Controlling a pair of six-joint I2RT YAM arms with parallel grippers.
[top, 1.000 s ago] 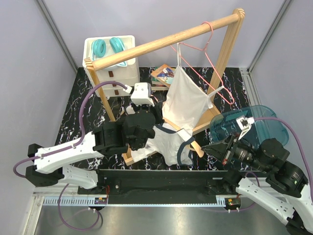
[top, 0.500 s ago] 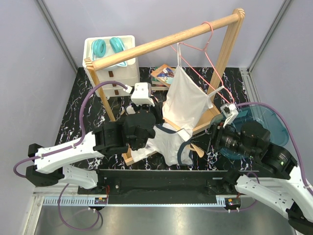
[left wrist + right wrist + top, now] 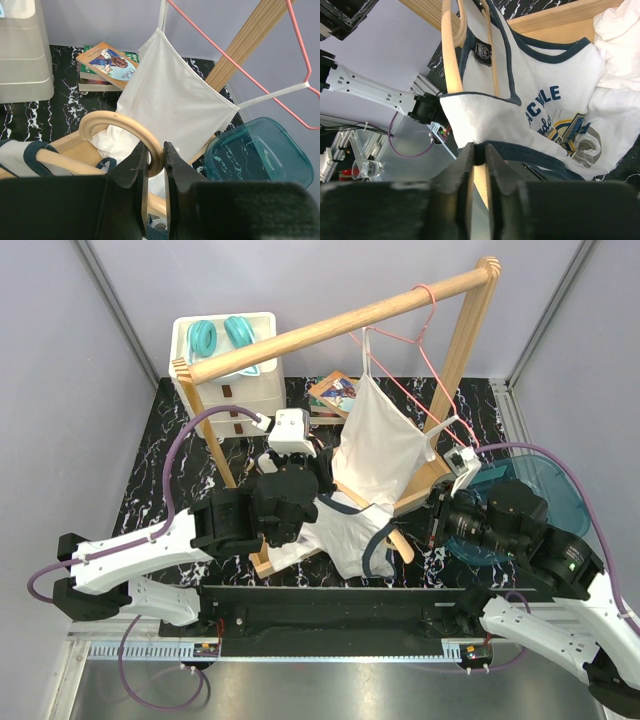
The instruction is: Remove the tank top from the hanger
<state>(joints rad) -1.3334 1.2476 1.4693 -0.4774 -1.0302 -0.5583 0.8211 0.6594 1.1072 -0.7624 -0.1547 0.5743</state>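
A white tank top (image 3: 345, 535) with navy trim and a printed graphic hangs on a wooden hanger (image 3: 402, 542) low in front of the rack. In the left wrist view my left gripper (image 3: 156, 150) is shut on the hanger's curved wooden hook (image 3: 125, 121). From the top, that gripper (image 3: 300, 502) sits just left of the garment. My right gripper (image 3: 479, 151) is shut on the tank top's navy-trimmed edge (image 3: 545, 150), with the hanger's wooden arm (image 3: 450, 55) rising above it. Seen from above, the right gripper (image 3: 432, 525) is at the garment's right side.
A wooden clothes rack (image 3: 340, 325) spans the table, carrying a pink wire hanger (image 3: 425, 350) with a white camisole (image 3: 385, 445). A teal plastic bin (image 3: 545, 490) lies at the right behind the right arm. A white drawer unit (image 3: 235, 370) and books (image 3: 335, 395) stand at the back.
My right arm shifted slightly left beside the tank top; its jaws opened, then closed on the navy-trimmed edge. The left arm has not moved.
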